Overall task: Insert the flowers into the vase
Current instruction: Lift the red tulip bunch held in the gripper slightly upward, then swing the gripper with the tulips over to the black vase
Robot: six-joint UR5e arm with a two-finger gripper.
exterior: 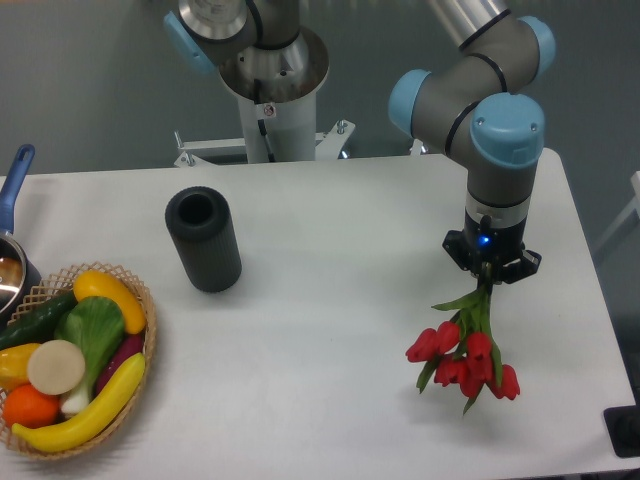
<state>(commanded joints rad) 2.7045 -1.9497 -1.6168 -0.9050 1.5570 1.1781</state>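
The flowers (463,360) are a bunch of red tulip buds with green stems, at the right of the table, buds pointing toward the front edge. My gripper (489,281) points straight down and is shut on the stem ends; whether the buds rest on the table or hang just above it I cannot tell. The vase (203,239) is a matt black cylinder standing upright at the left centre, its round top hole visible. It is far to the left of the gripper and the flowers.
A wicker basket (150,345) holding toy vegetables and fruit sits at the front left corner. A pot with a blue handle (14,180) is at the left edge. The arm's base (270,90) stands behind the table's far edge.
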